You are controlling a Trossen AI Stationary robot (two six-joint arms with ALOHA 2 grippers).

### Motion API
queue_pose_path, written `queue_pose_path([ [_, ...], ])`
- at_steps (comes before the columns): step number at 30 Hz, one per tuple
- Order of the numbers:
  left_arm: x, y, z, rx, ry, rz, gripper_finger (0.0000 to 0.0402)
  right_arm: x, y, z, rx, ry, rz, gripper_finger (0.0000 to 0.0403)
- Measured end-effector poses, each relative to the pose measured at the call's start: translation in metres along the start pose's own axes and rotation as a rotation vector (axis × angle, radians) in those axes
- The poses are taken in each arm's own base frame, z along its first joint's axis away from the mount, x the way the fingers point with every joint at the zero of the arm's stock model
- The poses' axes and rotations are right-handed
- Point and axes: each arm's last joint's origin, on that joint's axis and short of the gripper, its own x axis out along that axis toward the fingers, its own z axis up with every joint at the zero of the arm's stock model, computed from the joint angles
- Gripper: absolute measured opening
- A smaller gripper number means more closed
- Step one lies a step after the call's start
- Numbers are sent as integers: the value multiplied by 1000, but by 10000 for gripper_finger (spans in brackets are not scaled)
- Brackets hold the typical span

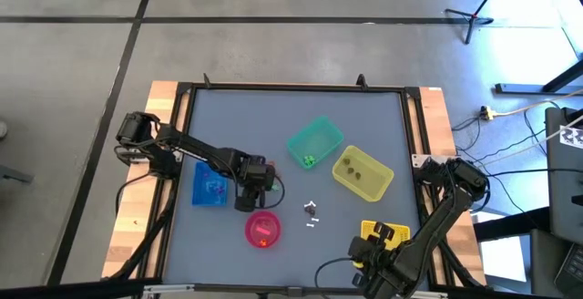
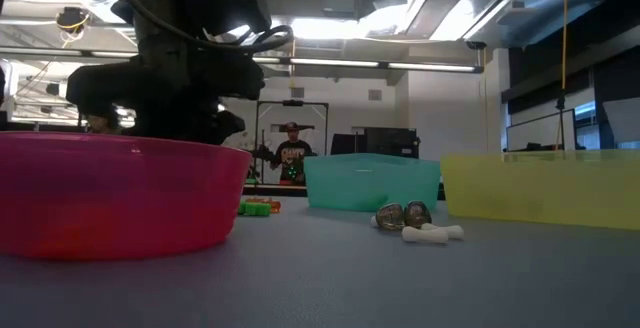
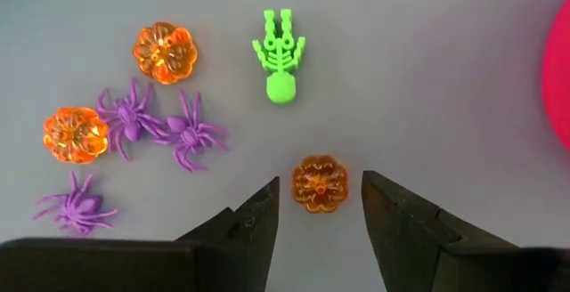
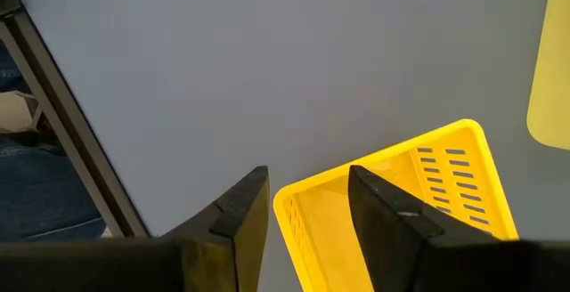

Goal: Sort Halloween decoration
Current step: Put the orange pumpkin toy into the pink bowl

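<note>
Pick step in hand: left tool [image 3: 319,205] open, straddling orange pumpkin [image 3: 320,183] on bench [image 3: 427,78]. Next: lower, close squarely, avoid purple spiders [image 3: 156,127]. Right tool [image 4: 307,207] open, idle over yellow bin [image 4: 392,194].

Worktop [image 1: 273,117]: smooth matt grey sheet, bare pale wood showing along its left and right edges. Orange pumpkins [image 3: 320,183] look like translucent glossy plastic with a faceted sheen; purple spiders [image 3: 189,134] and green skeleton [image 3: 280,53] opaque, duller moulded plastic. Pink bowl [image 2: 110,193], teal bin [image 2: 370,181] and pale yellow bin [image 2: 545,188] are translucent smooth plastic, the slotted yellow basket [image 4: 401,194] opaque and glossy; left pincer [image 3: 320,216] fingers matt black.
</note>
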Motion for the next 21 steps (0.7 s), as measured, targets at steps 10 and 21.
queue_pose_path([
  [10, 0, 0, 0, -2, -3, 0, 145, 0, 0, 0, 0, 0, 0, 154],
  [21, 4, 0, 1, -3, -4, 0, 145, 0, 0, 0, 0, 0, 0, 154],
])
